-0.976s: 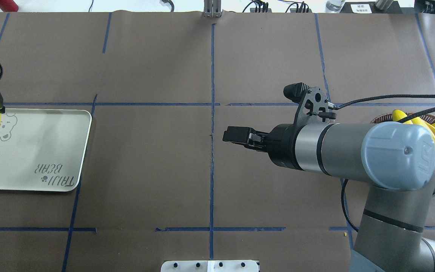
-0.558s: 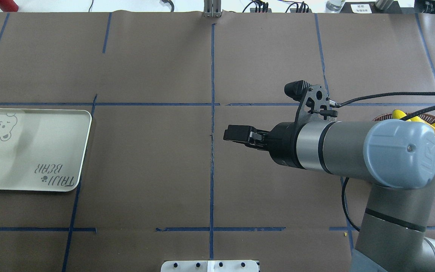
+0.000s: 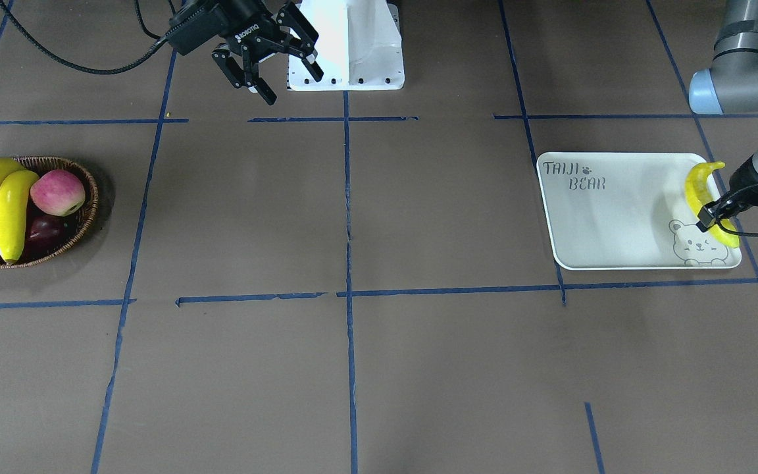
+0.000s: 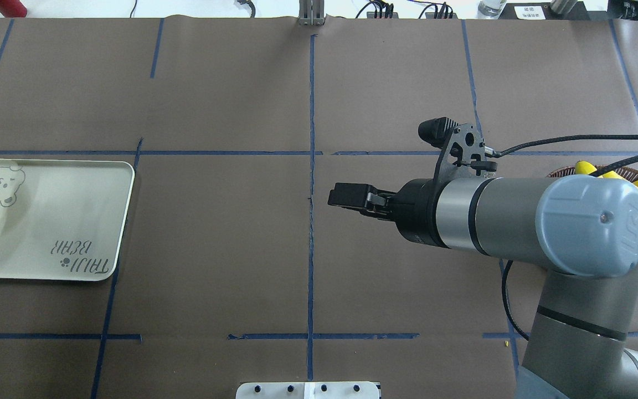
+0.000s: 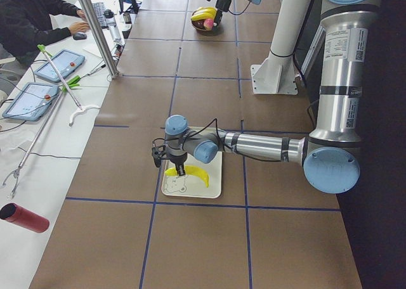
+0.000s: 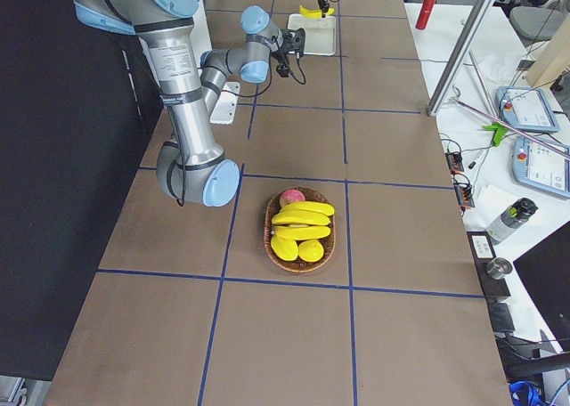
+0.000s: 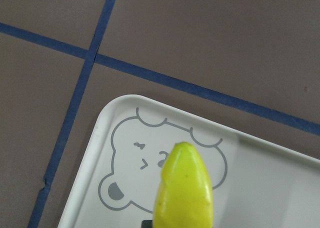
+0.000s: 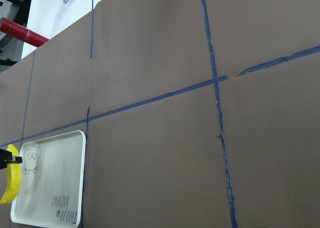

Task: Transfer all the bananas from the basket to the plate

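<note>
Just now the left gripper, clamped on a banana, slid outward over the plate's bear corner at the bench's left end, likely nearing set-down, while the right gripper idles spread-open.

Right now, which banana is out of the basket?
The banana clamped in the left gripper, at the plate's bear-face end. The other bananas lie together in the basket.

brown paper-covered table, blue tape grid; white side bench.
</note>
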You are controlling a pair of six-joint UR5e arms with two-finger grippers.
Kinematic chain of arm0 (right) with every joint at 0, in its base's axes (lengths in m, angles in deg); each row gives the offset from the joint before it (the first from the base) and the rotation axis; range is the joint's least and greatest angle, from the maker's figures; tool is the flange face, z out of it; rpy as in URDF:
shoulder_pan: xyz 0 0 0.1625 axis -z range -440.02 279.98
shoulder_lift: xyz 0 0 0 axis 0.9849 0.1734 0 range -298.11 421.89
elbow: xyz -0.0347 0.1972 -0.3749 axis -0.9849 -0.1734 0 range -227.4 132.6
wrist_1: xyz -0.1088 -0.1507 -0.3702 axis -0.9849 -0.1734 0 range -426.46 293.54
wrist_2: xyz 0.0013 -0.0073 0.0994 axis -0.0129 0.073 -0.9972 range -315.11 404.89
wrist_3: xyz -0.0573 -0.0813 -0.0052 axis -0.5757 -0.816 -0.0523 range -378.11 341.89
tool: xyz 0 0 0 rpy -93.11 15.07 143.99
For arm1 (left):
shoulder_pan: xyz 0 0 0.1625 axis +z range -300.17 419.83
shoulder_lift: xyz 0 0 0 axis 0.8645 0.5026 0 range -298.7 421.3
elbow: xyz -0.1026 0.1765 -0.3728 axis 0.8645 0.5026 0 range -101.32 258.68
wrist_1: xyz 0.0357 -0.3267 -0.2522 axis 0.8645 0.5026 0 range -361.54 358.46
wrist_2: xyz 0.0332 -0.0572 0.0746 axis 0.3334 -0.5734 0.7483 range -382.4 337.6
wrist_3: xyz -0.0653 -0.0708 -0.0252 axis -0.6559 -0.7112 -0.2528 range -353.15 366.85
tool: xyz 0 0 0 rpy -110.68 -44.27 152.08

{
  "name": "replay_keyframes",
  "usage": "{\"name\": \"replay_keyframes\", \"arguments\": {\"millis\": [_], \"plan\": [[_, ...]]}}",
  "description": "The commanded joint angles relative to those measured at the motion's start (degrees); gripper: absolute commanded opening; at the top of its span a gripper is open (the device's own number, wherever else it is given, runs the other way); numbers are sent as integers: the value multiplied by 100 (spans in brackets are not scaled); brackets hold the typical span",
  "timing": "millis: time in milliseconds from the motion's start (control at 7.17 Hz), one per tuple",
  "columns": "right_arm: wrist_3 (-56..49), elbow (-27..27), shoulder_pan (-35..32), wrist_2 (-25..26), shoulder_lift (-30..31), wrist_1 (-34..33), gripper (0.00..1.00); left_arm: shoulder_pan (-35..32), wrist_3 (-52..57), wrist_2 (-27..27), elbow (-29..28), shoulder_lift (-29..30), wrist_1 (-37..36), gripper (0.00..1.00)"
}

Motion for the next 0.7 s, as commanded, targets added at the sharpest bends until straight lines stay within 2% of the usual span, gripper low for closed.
{"name": "replay_keyframes", "arguments": {"millis": [0,139,418,558], "plan": [[2,-7,7,29,7,5,100,20,-16,0,-209,66,155,60],[11,-16,16,64,41,5,100,20,-7,0,-235,32,390,99],[2,1,-10,3,24,5,100,20,-16,-9,-175,13,577,100],[-6,62,-124,-50,42,-169,100,3,-7,-26,35,5,560,100]]}}
